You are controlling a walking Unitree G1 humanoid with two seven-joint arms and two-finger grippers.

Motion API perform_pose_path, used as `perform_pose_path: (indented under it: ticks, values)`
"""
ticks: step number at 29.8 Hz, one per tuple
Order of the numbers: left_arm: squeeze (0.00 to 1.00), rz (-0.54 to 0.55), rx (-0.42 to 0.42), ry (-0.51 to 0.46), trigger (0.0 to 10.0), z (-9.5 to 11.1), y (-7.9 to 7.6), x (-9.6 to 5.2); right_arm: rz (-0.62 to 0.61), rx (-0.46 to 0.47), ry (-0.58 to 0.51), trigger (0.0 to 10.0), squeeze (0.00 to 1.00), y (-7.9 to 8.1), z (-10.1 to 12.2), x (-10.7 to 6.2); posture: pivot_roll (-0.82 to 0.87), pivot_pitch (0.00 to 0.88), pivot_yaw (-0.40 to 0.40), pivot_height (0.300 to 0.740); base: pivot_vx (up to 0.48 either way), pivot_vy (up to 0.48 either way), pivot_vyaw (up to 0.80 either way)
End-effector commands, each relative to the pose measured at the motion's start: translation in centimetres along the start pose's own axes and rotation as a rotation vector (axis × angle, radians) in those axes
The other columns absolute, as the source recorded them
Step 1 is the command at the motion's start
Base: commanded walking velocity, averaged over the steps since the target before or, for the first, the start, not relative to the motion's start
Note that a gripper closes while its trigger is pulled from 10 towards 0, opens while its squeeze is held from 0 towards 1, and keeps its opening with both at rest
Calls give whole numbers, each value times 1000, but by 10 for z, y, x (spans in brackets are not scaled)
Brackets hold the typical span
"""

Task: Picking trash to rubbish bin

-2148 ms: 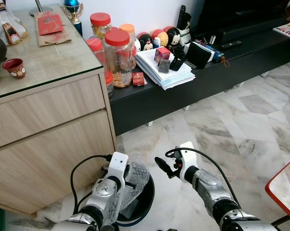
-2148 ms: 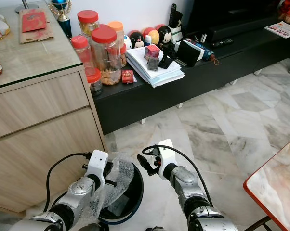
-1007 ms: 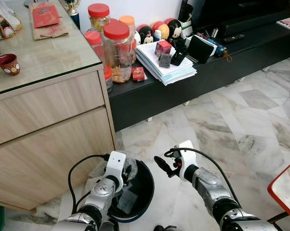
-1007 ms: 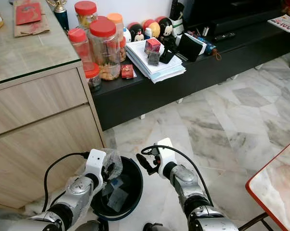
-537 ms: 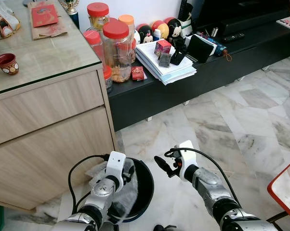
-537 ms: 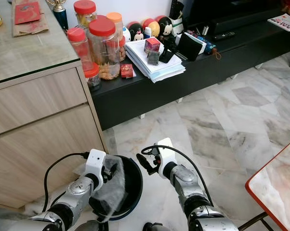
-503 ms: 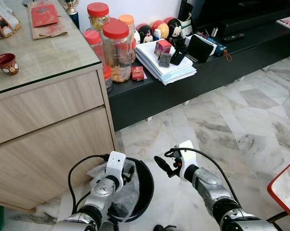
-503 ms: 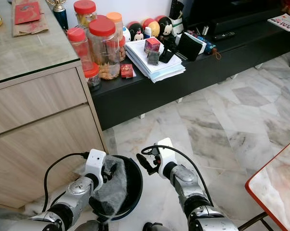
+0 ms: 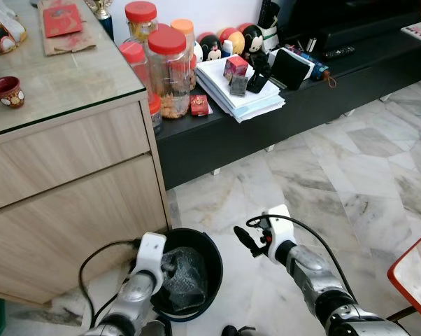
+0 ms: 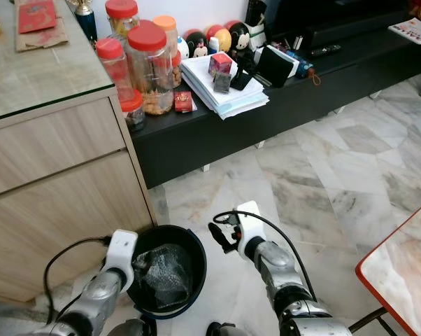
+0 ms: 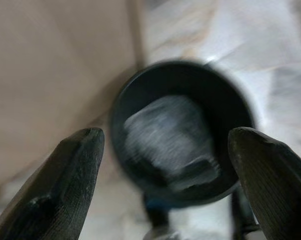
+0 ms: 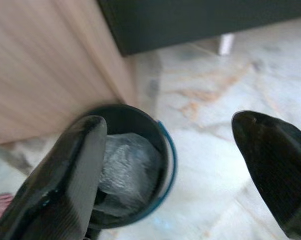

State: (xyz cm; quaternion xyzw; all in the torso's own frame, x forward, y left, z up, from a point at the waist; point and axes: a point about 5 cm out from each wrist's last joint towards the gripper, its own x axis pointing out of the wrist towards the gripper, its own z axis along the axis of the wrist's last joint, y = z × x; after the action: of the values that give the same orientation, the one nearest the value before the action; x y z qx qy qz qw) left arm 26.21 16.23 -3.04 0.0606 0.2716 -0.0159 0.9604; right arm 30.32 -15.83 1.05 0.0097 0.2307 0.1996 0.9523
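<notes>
A black round rubbish bin (image 9: 191, 232) stands on the marble floor against the wooden cabinet. A crumpled wad of clear plastic wrap (image 9: 182, 274) lies inside it, also seen as a grey lump (image 11: 165, 132) in the left wrist view. My left gripper (image 11: 165, 137) is open just above the bin's left side, holding nothing; its white wrist block (image 9: 152, 252) sits at the bin's left rim. My right gripper (image 9: 240, 238) hovers to the right of the bin, open and empty, its fingers (image 12: 85, 150) spread wide.
A wooden cabinet (image 9: 70, 161) with a glass top rises at the left. A low black bench (image 9: 315, 98) behind carries jars (image 9: 168, 70), a paper stack (image 9: 238, 94) and figurines. A red-edged table corner (image 9: 417, 269) juts in at the right.
The plastic wrap has left my left gripper and dropped into the bin. The left arm has pulled back and lower; the right gripper has shifted slightly right.
</notes>
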Motion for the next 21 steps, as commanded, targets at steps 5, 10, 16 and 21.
perform_pose_path:
  ticks: [5, 10, 16, 21]
  values:
    - [0, 145, -17, 56, 10000, -29, 20, -14, -194, 112, 71, 10000, 0, -25, -27, -19, 72, 168, -72, 740, 0, 0, 0]
    - [0, 224, -21, 75, 10000, -44, 31, -23, -334, 105, 177, 10000, 0, -36, -53, -35, 90, 159, -73, 740, 0, 0, 0]
    - [0, 278, -33, 114, 10000, -54, 34, -28, -364, 172, 226, 10000, 0, -32, -72, -42, 95, 148, -71, 740, 0, 0, 0]
    - [0, 345, -57, 229, 10000, -79, 38, -42, -408, 270, 246, 10000, 0, -31, -87, -51, 89, 129, -70, 740, 0, 0, 0]
